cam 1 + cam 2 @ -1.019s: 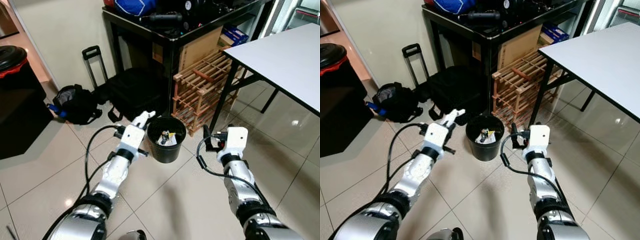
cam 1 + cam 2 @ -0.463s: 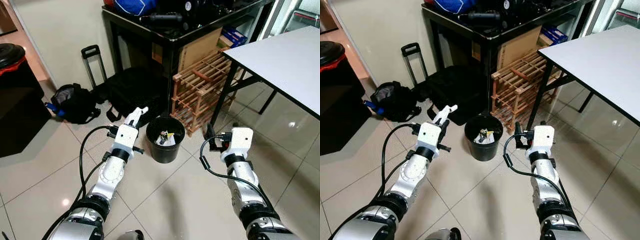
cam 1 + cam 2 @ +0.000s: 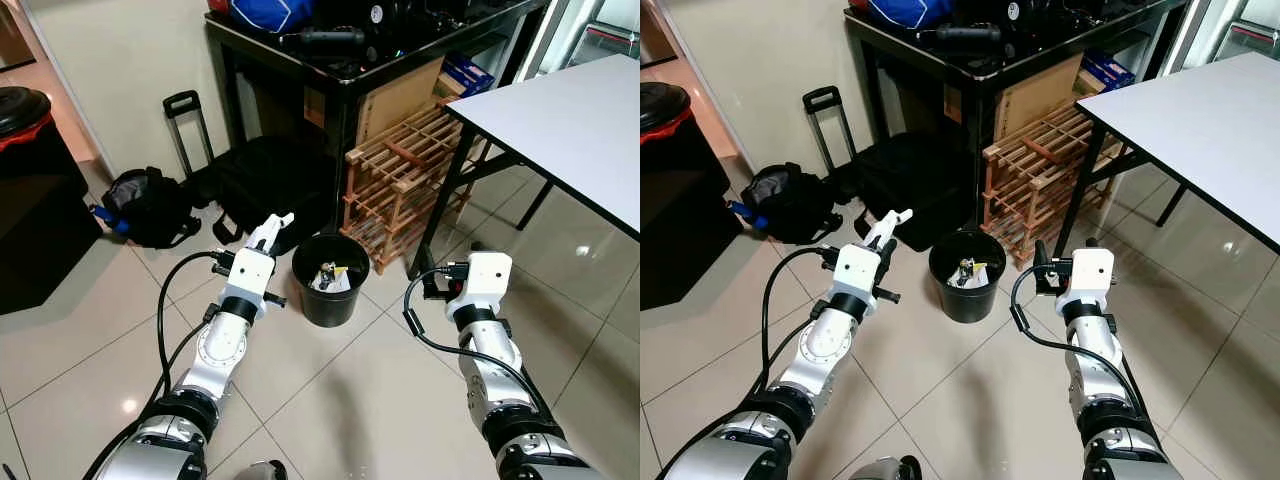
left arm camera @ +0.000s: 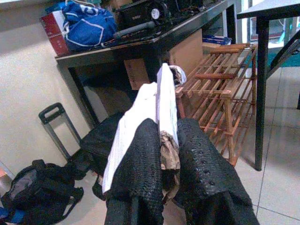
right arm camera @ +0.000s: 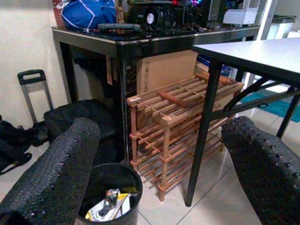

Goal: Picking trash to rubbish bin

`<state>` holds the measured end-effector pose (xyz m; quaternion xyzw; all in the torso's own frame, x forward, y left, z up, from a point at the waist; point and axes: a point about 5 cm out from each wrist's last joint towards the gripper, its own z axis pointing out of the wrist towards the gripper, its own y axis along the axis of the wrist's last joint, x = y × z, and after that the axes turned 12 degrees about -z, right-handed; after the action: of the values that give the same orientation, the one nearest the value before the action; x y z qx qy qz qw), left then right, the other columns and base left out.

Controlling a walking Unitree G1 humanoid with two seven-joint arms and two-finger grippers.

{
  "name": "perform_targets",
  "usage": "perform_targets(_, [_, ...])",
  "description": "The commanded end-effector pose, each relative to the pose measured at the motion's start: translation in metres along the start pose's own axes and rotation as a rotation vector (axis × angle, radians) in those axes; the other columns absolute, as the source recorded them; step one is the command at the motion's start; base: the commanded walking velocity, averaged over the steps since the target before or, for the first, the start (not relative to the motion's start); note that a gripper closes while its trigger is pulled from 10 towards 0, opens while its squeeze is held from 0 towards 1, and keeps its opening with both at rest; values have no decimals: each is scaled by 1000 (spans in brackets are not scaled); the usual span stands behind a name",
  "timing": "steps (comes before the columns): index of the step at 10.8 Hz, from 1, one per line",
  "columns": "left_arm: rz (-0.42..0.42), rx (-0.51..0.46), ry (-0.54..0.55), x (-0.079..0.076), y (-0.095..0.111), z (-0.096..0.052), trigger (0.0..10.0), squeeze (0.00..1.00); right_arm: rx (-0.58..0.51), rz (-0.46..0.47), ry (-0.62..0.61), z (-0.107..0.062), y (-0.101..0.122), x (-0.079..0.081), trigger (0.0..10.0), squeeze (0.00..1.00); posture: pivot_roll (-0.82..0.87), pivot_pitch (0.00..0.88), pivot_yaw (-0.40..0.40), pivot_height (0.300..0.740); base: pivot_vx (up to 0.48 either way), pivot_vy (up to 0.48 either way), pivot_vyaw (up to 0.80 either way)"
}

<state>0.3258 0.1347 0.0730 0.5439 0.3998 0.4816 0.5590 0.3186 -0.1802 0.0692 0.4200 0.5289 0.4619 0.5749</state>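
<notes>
A small black rubbish bin (image 3: 331, 296) stands on the tiled floor in front of me, with paper scraps and wrappers (image 3: 330, 277) inside. My left gripper (image 3: 266, 236) hovers just left of the bin's rim, above the floor. It is shut on a piece of white paper trash (image 4: 159, 101) that sticks up between the black fingers (image 4: 140, 154). My right gripper (image 3: 432, 285) is held to the right of the bin at about the same height. It is open, its fingers (image 5: 70, 154) wide apart with nothing between them, and the bin (image 5: 126, 171) lies to its left.
A black cluttered table (image 3: 340, 70) and a wooden rack (image 3: 400, 170) stand right behind the bin. A white table (image 3: 570, 120) is at the right. Black luggage (image 3: 265, 180) and a backpack (image 3: 150, 205) lie at the left wall, beside a dark cabinet (image 3: 30, 200).
The left gripper with the paper has drawn back to the left, away from the bin's rim. The right gripper has shifted slightly right. The view has also moved a little.
</notes>
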Motion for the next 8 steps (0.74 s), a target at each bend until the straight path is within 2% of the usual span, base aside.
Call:
perform_targets(1, [-4,-6,23,5,0,-2,10000,0,1,7,-10,0,1,-1,10000,0,-45,47,28,740,0,0,0])
perform_targets(5, [13,25,14,12,-8,-11,10000,0,14,-53,-14,-4,-4,-22,10000,0,-44,57,19,740,0,0,0])
perform_targets(8, [21,32,-6,10,-9,-12,10000,0,28,-67,16,-7,-8,-20,10000,0,-45,56,15,740,0,0,0])
